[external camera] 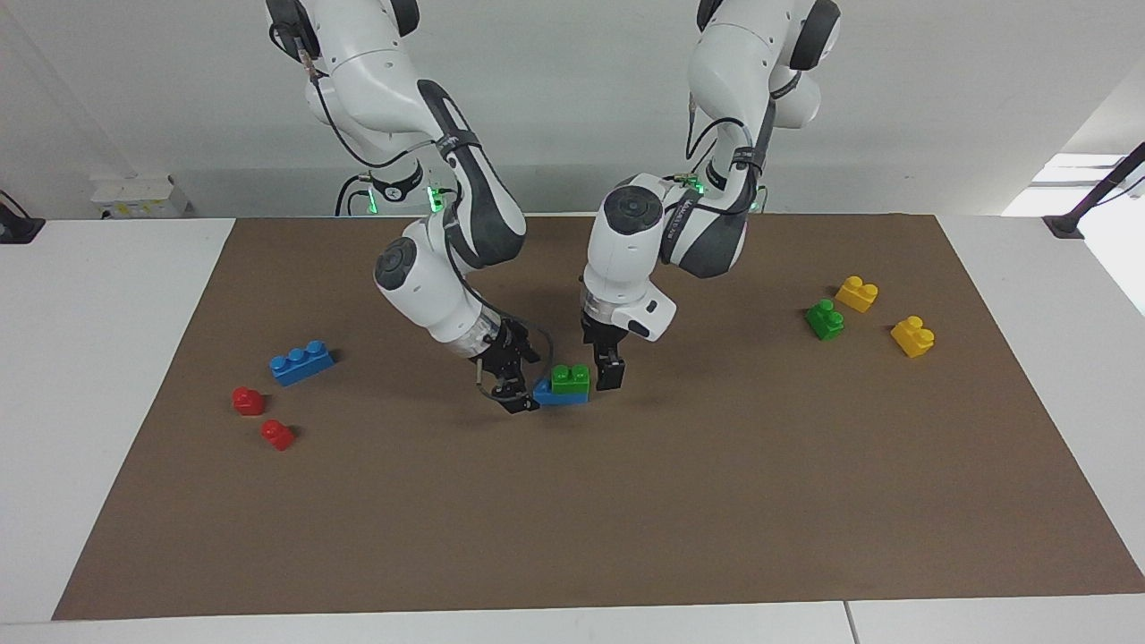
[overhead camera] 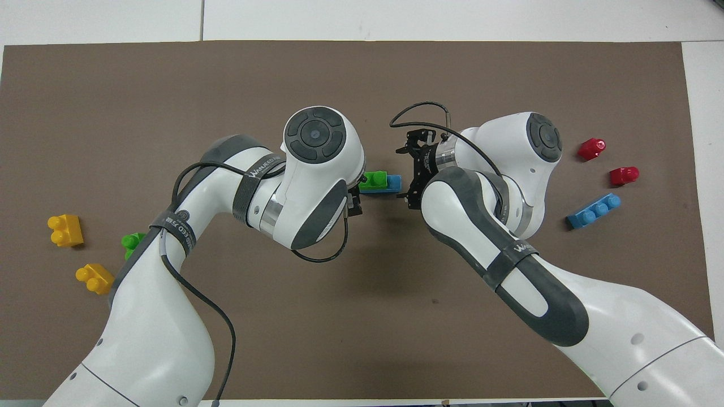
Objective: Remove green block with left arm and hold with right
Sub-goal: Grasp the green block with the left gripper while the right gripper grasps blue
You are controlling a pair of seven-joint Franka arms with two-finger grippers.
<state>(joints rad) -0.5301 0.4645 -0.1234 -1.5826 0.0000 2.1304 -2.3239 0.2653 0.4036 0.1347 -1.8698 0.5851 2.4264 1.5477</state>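
Low centre of the facing frame, left to right: your right gripper [external camera: 514, 394] is hanging wide open just beside the bare end of the blue block [external camera: 543, 392], gripping nothing. From overhead that blue end is lying about level with the gap between its fingers. Whether a finger is already touching it, you cannot tell.

The green block [external camera: 571, 377] is sitting studs-up on the blue one, covering the end toward your left arm. The pair's long axis is running straight across the frame, from one gripper to the other.

Next comes your left gripper [external camera: 610, 371], pointing down, fully open and empty, low beside the green block's end. It is the nearer of the two to the green block. Overhead, its wrist is hiding most of the fingers.

So I judge the coming move is turning on that line: right closing on blue, left taking green. A second green block [external camera: 824, 319] is lying in the right of the frame; it is not yours.
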